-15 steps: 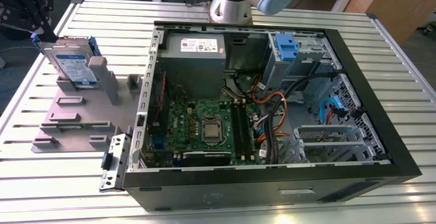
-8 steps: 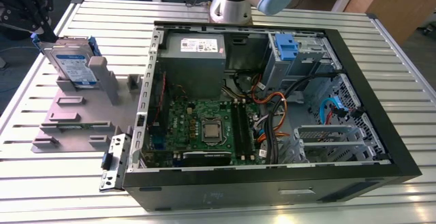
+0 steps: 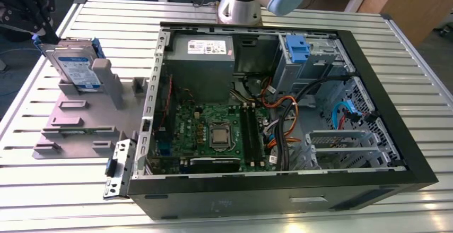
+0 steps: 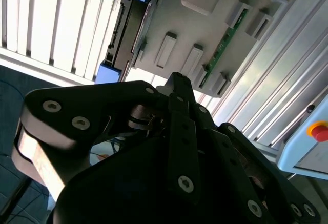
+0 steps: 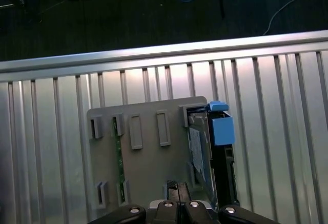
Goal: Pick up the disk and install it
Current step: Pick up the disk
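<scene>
step: pick-up, nothing grasped yet | pincer (image 4: pixel 177 80) closed, empty, clear of upright silver-grey blue-railed disk (image 5: pixel 197 152) in grey plastic stand (image 5: pixel 148 167) | grasp likely needs jaws opened

No print is reading legibly anywhere. The disk (image 3: pixel 79 62), standing upright in the grey stand (image 3: pixel 74 122), is showing a white-and-blue label (image 3: pixel 76 74) whose lines are too small to make out in the exterior view. The power-supply box (image 3: pixel 201 71) in the computer case (image 3: pixel 283 196) is carrying a small white sticker (image 3: pixel 207 46), its marks likewise too small to tell.
</scene>
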Tool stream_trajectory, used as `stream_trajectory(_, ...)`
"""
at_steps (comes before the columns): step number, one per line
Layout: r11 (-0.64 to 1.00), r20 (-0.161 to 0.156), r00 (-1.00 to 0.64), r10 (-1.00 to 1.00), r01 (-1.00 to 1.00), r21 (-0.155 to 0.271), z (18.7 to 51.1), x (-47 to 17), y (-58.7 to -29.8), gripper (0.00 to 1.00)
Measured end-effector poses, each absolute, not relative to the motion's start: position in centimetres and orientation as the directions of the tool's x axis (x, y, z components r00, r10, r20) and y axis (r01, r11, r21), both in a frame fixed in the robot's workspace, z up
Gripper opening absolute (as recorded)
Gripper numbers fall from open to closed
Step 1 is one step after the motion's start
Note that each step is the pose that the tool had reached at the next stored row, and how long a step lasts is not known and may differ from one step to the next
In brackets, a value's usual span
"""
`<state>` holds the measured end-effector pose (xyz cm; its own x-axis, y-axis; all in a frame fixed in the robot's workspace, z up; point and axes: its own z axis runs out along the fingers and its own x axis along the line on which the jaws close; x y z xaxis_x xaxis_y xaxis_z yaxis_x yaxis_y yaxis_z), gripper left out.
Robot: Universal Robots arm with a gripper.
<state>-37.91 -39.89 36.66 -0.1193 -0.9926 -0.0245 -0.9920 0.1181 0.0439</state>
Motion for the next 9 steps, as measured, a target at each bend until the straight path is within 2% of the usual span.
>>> stream_trajectory(9,0.099,-0.024,-0.1,-0.995,-0.994,0.044,36.66,-37.91,-39.89,0.11)
